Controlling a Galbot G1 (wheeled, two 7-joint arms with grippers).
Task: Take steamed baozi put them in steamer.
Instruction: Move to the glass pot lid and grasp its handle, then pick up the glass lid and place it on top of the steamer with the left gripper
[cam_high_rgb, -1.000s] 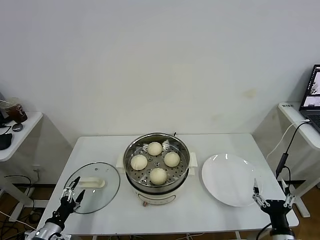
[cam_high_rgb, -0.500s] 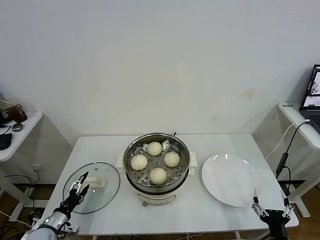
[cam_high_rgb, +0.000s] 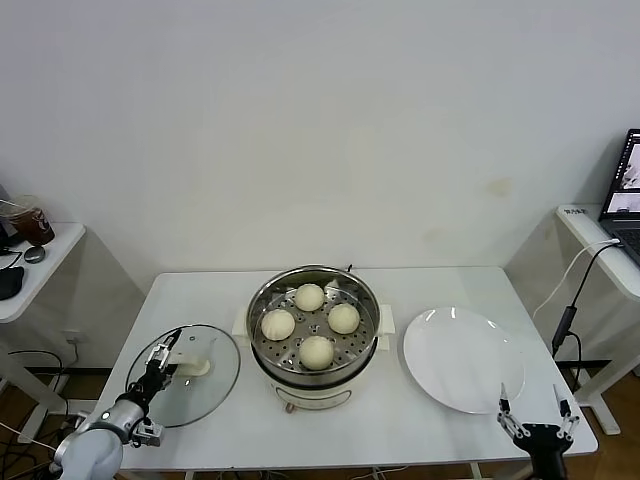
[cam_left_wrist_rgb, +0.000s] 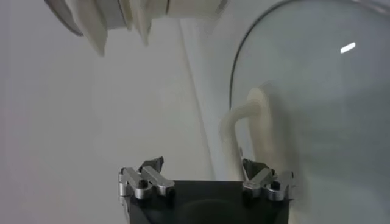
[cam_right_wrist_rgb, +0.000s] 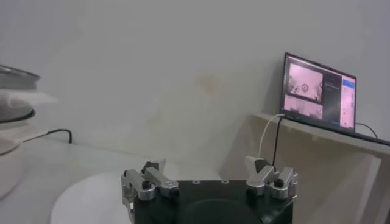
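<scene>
In the steamer (cam_high_rgb: 314, 330) at the tabletop's (cam_high_rgb: 440, 285) middle, four baozi (cam_high_rgb: 316, 351) already sit on the perforated tray. The left gripper (cam_high_rgb: 160, 360), jaws open, hovers at the glass lid's (cam_high_rgb: 215, 385) handle (cam_high_rgb: 188, 367); straddle that handle squarely before closing, I'd say. The right gripper (cam_high_rgb: 530, 424), jaws open, waits by the bare plate (cam_high_rgb: 460, 357).

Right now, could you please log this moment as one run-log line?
four cream-white buns: in steel steamer | left gripper: open, over glass lid handle | right gripper: open, idle near white plate
</scene>
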